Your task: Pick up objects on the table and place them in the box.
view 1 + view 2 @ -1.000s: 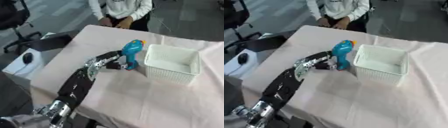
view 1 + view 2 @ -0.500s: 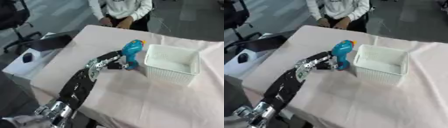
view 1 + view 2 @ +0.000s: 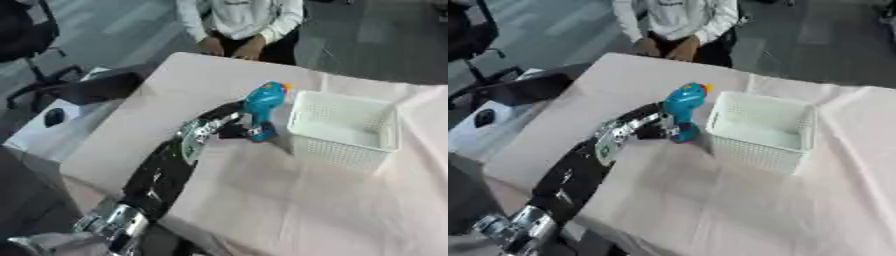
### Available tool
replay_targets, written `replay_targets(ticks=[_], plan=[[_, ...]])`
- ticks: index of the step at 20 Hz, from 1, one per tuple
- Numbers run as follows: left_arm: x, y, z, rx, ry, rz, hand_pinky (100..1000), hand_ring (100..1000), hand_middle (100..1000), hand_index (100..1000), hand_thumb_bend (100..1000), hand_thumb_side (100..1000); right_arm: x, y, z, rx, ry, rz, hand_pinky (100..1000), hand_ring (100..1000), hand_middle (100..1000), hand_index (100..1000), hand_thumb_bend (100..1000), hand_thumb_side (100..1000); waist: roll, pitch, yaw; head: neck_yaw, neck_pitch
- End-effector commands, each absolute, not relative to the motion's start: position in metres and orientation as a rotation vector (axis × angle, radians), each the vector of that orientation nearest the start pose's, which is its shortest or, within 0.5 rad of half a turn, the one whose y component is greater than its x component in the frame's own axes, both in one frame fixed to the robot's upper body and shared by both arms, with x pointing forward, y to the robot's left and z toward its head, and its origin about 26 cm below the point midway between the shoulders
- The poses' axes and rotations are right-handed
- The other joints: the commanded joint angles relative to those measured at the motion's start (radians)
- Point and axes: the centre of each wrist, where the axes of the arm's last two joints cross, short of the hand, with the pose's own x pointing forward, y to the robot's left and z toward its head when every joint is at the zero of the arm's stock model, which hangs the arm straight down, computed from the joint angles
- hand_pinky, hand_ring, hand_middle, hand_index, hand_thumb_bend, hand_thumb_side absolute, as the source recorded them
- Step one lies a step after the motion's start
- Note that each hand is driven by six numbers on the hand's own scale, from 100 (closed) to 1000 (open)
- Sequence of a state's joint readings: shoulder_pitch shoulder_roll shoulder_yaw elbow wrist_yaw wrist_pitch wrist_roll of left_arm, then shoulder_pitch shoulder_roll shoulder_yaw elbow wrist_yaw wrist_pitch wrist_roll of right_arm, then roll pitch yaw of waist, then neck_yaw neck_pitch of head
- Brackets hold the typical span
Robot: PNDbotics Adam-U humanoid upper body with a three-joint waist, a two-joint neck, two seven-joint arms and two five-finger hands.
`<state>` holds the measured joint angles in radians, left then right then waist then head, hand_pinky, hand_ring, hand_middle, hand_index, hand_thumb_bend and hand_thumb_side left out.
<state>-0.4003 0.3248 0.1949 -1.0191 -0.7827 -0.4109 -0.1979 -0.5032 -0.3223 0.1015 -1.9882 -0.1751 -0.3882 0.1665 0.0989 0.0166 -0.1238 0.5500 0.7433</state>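
A blue toy drill [image 3: 261,107] with an orange tip stands upright on the pink tablecloth, just left of the white mesh box [image 3: 344,129]. My left hand [image 3: 229,121] reaches in from the lower left and its open fingers rest against the drill's handle and base. The drill's foot looks to be on or barely above the cloth. The box appears to hold nothing. My right hand shows in neither view.
The table's left edge [image 3: 118,112] runs beside a white side desk with a black mouse [image 3: 54,117] and a dark pad [image 3: 98,88]. A person sits at the far edge. A black chair [image 3: 26,30] stands far left. Bare cloth [image 3: 289,200] fills the near half.
The whole picture has shifted slightly, so the camera moved. My left hand stays on the drill; no clear move of the drill shows.
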Motion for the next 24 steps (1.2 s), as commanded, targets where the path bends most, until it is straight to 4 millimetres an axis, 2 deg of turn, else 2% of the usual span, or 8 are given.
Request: replay_targets(ticks=[1, 24], plan=[[0.3735, 0.3736, 0.0148, 0.644, -1.514, -1.008, 830, 998, 1000, 1000, 898, 1000, 0.3098, -0.2110, 0.2563, -0.396, 3.284, -0.775, 295, 100, 103, 495, 100, 1000, -0.003, -0.008, -0.001, 0.001, -0.014], [0.3803, 0.3731, 0.0085, 0.661, -1.525, -0.983, 817, 991, 1000, 1000, 847, 1000, 0.3098, -0.2096, 0.2567, -0.405, 3.280, -0.774, 295, 100, 102, 494, 100, 1000, -0.004, -0.006, -0.005, 0.009, -0.020]])
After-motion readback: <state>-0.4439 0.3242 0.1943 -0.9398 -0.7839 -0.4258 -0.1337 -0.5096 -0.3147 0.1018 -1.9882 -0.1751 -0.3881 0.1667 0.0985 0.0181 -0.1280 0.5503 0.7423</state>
